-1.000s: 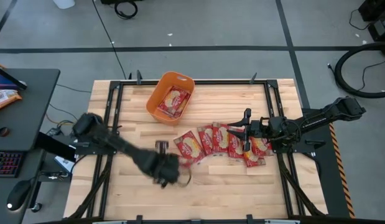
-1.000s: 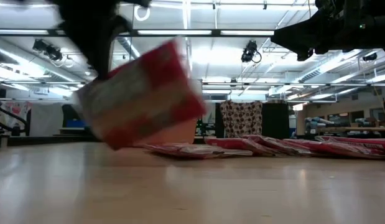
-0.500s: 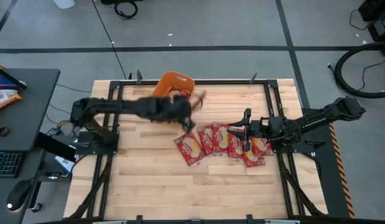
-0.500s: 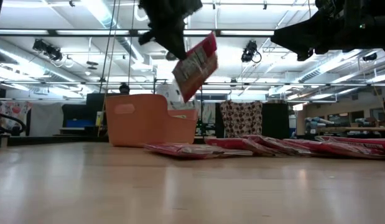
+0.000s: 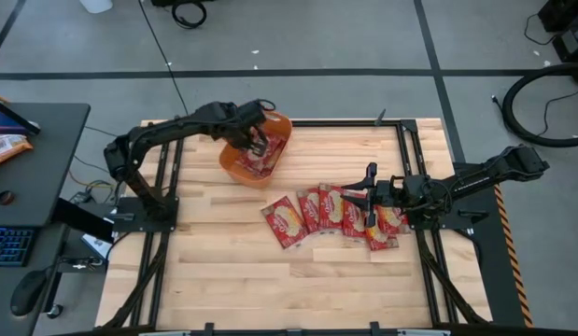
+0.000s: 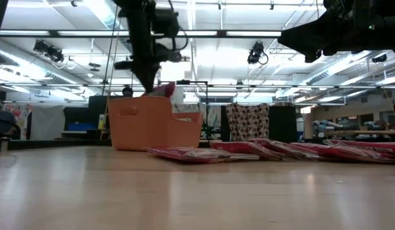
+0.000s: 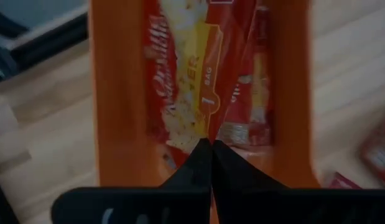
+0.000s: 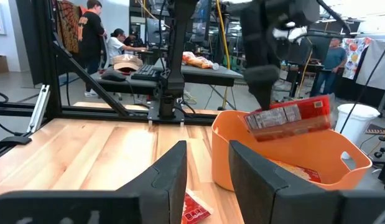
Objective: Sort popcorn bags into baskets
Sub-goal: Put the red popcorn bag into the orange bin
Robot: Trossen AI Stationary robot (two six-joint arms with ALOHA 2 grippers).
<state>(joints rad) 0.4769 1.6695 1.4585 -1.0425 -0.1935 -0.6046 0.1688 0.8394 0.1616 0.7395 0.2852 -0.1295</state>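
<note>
My left gripper [image 5: 257, 142] hangs over the orange tub [image 5: 231, 171] at the far side of the table, shut on one red popcorn packet [image 8: 285, 117]. More red packets [image 7: 180, 87] lie inside the tub [image 7: 114, 112]. Several packets [image 5: 331, 213] lie flat in an overlapping row on the table's right half, seen low and flat in the low view [image 6: 203, 153]. My right gripper [image 5: 365, 199] hovers open over the right part of that row, and in its wrist view [image 8: 204, 171] it faces the tub [image 8: 285, 165]. My left gripper [image 7: 211, 144] pinches the red packet between its two fingers by one edge [image 7: 216, 132], coming from above and pointing down. The packet is lifted clear and hangs tilted just above the tub's rim [image 8: 273, 134], over the packets inside.
Black frame rails [image 5: 167, 187] run along the table's left and right sides. The near half of the wooden table [image 5: 270, 280] is bare wood. A desk with a keyboard [image 5: 8, 245] stands left of the table. People [image 8: 92, 31] stand in the room beyond.
My left gripper has carried the red packet from near the table's middle, up and toward the far edge, to above the orange tub, then lowered it toward the tub's opening. The packet has swung from tilted high in the air to hanging just over the rim. My right arm has kept still.
</note>
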